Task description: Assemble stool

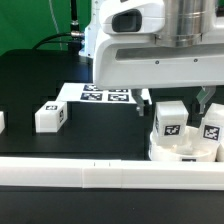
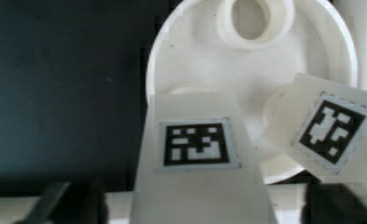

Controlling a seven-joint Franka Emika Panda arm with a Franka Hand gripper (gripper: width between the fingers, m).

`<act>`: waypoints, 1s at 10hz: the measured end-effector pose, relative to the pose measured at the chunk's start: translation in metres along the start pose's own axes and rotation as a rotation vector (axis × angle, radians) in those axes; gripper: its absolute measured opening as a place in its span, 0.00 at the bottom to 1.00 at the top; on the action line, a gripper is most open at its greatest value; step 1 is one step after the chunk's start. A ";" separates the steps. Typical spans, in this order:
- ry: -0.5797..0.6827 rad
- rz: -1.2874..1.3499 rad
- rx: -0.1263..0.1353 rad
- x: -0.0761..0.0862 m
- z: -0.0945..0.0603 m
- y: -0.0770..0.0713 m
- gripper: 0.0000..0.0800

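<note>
arm (image 1: 150, 55) hangs from 1 o'clock over seat (image 1: 185, 153) | pincer (image 1: 177, 102) low about upright leg (image 1: 170, 120); clamped or loose, cannot tell | seat at 4 o'clock of surface (image 1: 40, 75); second leg (image 1: 213, 127) upright on it; loose leg (image 1: 50, 116) at 9 o'clock

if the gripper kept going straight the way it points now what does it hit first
Most likely the tagged leg directly ahead of the gripper, standing on the seat; the seat itself lies beyond it. Depth is unclear, so I can't tell whether gripper and leg touch.
</note>
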State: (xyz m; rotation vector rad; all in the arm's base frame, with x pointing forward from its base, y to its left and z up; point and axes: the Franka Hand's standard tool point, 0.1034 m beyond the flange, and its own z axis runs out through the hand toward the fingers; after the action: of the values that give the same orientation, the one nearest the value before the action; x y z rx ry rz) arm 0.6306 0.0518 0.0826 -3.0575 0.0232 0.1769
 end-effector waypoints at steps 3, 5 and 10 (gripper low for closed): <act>0.000 0.026 0.000 0.000 0.000 0.000 0.42; -0.001 0.104 0.001 0.000 0.000 0.000 0.42; 0.010 0.749 0.002 0.002 0.000 0.000 0.42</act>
State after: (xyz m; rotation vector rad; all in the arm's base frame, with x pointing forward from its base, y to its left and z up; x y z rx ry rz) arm 0.6323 0.0520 0.0825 -2.8787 1.1573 0.1972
